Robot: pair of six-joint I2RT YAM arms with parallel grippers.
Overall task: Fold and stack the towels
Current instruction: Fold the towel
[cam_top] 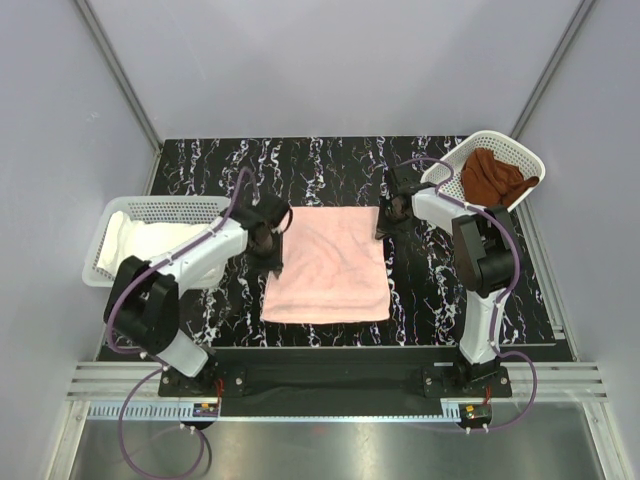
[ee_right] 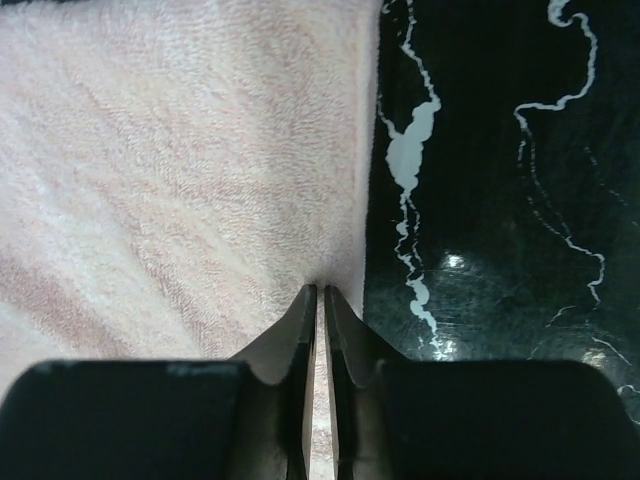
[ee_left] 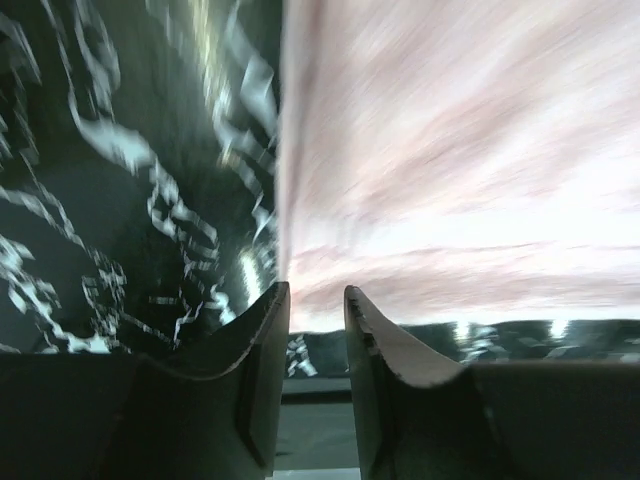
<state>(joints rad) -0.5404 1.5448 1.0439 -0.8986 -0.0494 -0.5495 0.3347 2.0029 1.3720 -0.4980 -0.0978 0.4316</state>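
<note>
A pale pink towel point(cam_top: 328, 262) lies flat in the middle of the black marbled table. My right gripper point(cam_top: 386, 226) is at its far right corner, shut on the towel's edge. In the right wrist view the cloth point(ee_right: 180, 160) runs between the nearly closed jaws of my right gripper point(ee_right: 320, 292). My left gripper point(cam_top: 278, 260) is at the towel's left edge. In the left wrist view this gripper point(ee_left: 317, 300) stands open with nothing in the gap, and the blurred pink towel point(ee_left: 450, 150) lies just beyond. A white towel point(cam_top: 140, 240) and a rust-brown towel point(cam_top: 492, 178) sit in baskets.
A white mesh basket point(cam_top: 165, 205) holding the white towel stands at the table's left edge, under the left arm. A second mesh basket point(cam_top: 500, 140) is tilted at the far right corner. Grey walls close in the table on three sides.
</note>
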